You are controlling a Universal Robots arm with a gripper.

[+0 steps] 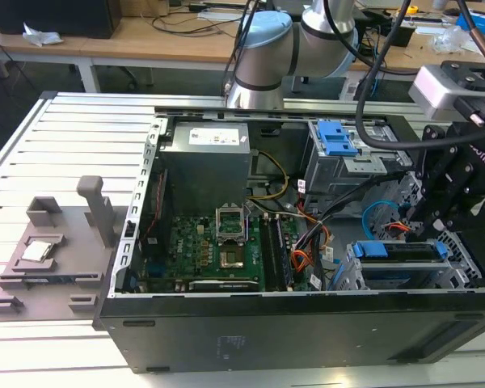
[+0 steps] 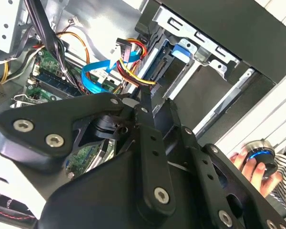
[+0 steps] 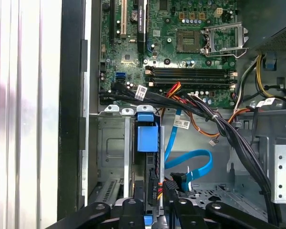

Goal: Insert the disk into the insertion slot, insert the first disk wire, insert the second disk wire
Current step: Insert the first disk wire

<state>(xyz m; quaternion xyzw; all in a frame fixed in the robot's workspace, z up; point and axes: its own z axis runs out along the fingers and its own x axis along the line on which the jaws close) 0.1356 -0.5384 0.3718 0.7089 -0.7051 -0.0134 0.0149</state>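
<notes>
Exterior view: arm [image 1: 279, 48] stands at top centre behind the computer case [image 1: 267, 331]. Its wrist reaches to the right edge of the frame, and the gripper [image 1: 430, 220] points down into the lower-right corner of the case.

The disk [image 1: 400, 252] stands on edge inside the insertion slot [image 1: 352, 279], with the blue carrier showing at both ends. In the first wrist view the disk [image 3: 148, 138] is seen edge-on in the slot [image 3: 112, 148], just above bottom centre.

Jaws: drawn close on a black plug [image 3: 152, 190] trailing red and yellow wires, at the disk's end. It looks like a pinch, but the pads themselves are hidden. In the second wrist view the gripper [image 2: 152, 98] is at mid-frame, and the same wire colours run up to a second plug [image 2: 123, 47].

A blue flat cable [image 3: 200, 164] loops free, right of the disk.

Print: white sticker [image 1: 218, 136] on the power supply [image 1: 202, 174], white tags [image 3: 141, 92] on the cable bundle, pale lettering on the gripper body. None transcribed.

Second wrist view, lower right: a person's hand [image 2: 245, 167] rests on a round knob [image 2: 260, 153].
</notes>
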